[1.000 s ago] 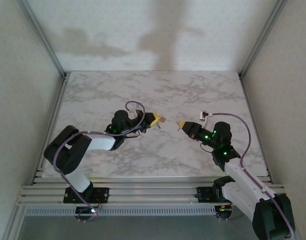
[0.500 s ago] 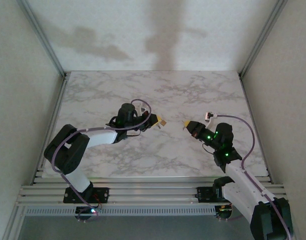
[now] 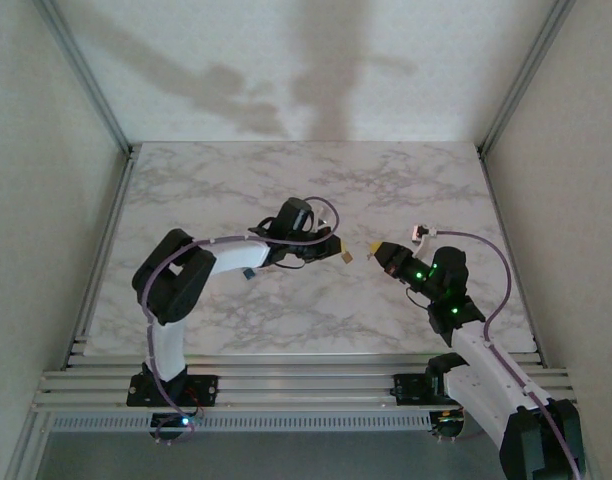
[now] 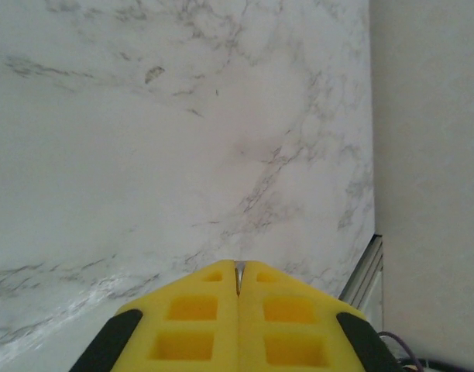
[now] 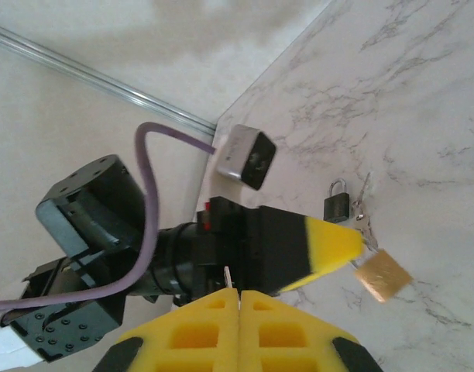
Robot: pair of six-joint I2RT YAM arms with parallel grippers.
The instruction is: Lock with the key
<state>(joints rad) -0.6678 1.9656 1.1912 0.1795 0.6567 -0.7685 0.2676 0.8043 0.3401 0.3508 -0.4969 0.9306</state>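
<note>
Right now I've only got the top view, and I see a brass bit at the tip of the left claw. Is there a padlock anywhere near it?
Observer: Yes. The right wrist view shows a small dark padlock with a silver loop just beyond the left claw, and the brass piece beside its tip.
Operator: Is the right claw holding anything?
Observer: The right claw is shut, with a thin metal blade poking out between its yellow fingers.
Operator: And the left one?
Observer: In the left wrist view its fingers are pressed together on a grey metal sliver.
</note>
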